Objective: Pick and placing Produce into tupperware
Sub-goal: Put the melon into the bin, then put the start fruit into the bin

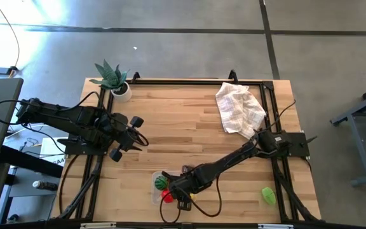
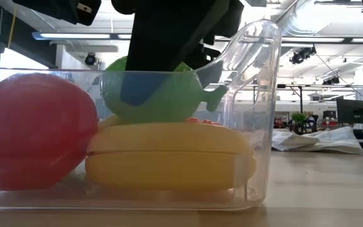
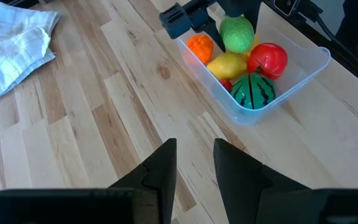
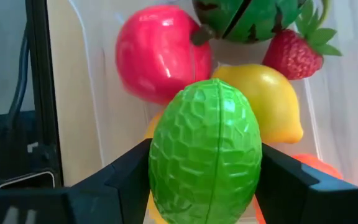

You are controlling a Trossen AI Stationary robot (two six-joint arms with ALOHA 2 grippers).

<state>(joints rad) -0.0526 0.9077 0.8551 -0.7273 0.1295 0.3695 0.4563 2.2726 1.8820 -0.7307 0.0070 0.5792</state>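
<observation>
The right tool (image 4: 205, 186) is clamped on one bumpy green fruit (image 4: 205, 155), a dark finger pressed against each side of it. The right tool holds this fruit directly over the open tupperware (image 3: 303, 70), which stands near the front edge of the wooden surface (image 1: 189, 121), at about six o'clock from the surface's middle in the high view.

Six other pieces of produce show inside the tupperware. There is one red apple-like fruit (image 4: 160, 53), one yellow lemon (image 4: 269, 99), one other yellow piece, one small striped watermelon (image 3: 253, 91), one red strawberry (image 4: 294, 56) and one orange piece (image 3: 199, 46). In the low view the green fruit sits above a yellow piece, with the red fruit beside them against the clear wall.

One more green piece of produce (image 1: 269, 195) lies alone on the surface, at about three o'clock from the tupperware and well apart from it.

The left tool (image 3: 194, 168) hangs over bare wood at about nine o'clock from the surface's middle, far from the tupperware, its two fingers slightly apart and holding nothing.

One crumpled white checked cloth (image 1: 239, 109) lies at about one o'clock. One spiky green plant in a white pot (image 1: 114, 79) stands at the corner at about eleven o'clock.
</observation>
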